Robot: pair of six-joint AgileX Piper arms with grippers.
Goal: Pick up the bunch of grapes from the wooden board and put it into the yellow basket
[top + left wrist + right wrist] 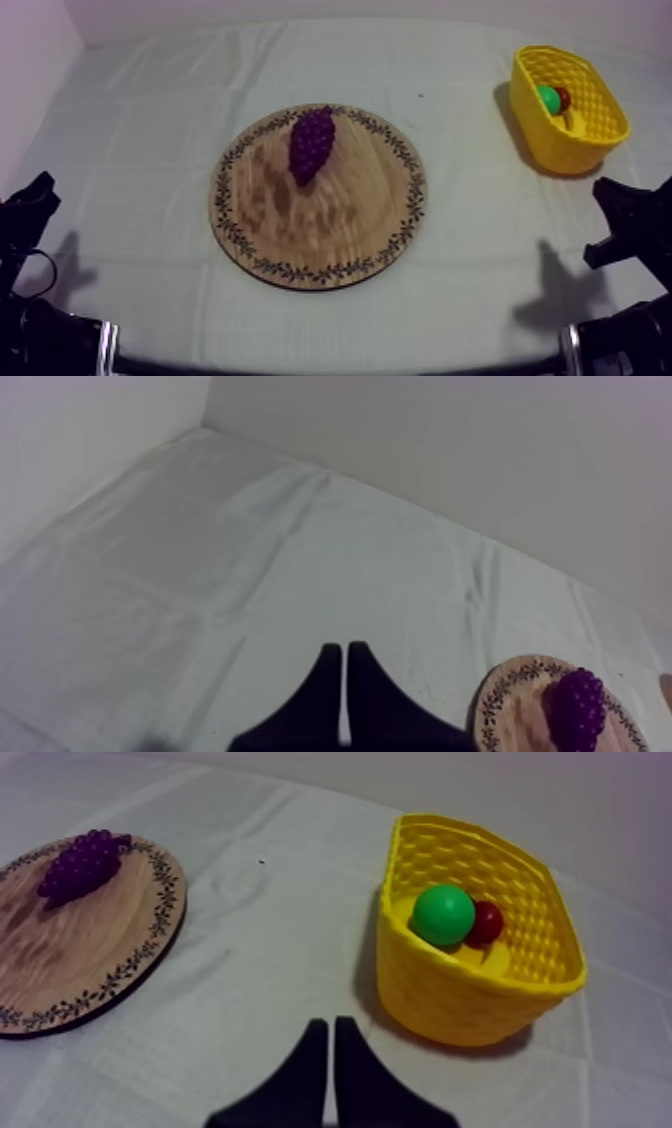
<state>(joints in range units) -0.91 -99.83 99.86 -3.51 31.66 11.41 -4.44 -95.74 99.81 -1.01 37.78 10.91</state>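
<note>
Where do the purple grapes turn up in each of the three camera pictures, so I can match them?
Top view: the bunch of grapes lies on the wooden board's far part, left of the yellow basket.
Left wrist view: the grapes on the board, to the right of the left gripper.
Right wrist view: the grapes near the board's far rim, across the cloth from the basket.
Shared landmark: the board's patterned rim.
</note>
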